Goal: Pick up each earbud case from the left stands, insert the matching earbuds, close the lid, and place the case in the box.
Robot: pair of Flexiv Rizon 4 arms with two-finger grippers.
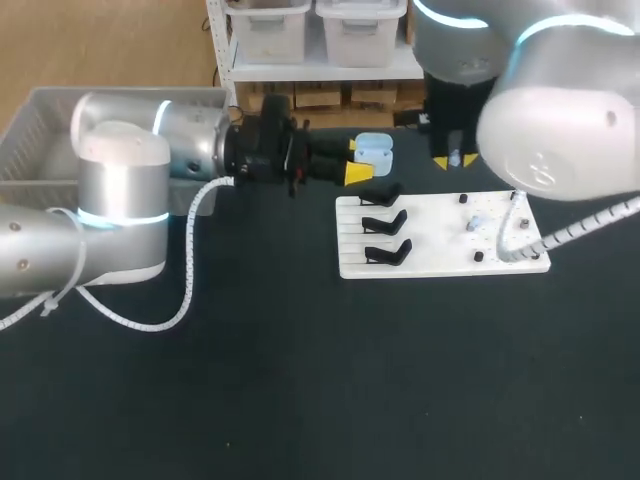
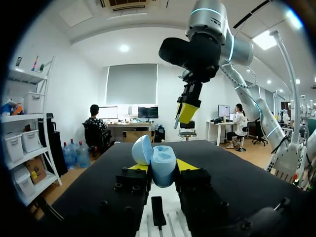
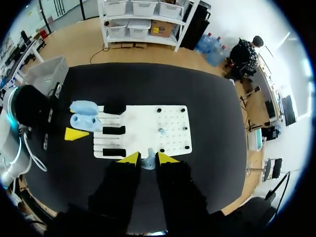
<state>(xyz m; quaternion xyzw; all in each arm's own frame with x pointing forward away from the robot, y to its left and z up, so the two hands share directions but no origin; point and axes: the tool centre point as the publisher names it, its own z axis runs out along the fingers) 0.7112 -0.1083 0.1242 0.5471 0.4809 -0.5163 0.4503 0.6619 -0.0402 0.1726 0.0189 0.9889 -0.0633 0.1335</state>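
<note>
My left gripper [image 1: 359, 160] is shut on a light blue earbud case [image 1: 376, 152], held just behind the white board [image 1: 440, 262] with its lid open. In the left wrist view the case [image 2: 163, 168] sits between the yellow tips, its lid [image 2: 141, 149] tipped back. My right gripper [image 1: 455, 161] hangs to the right of the case, shut on a small pale blue earbud [image 3: 148, 163]. From the left wrist it shows above and beyond the case as a yellow tip [image 2: 187, 111]. Another earbud [image 1: 478, 222] lies on the board.
Three black stands [image 1: 385, 222] line the board's left side, all bare. Black pegs [image 1: 479, 256] dot its right part. A grey bin [image 1: 40, 130] stands at the table's far left. The black table top [image 1: 300, 380] stretches in front of the board.
</note>
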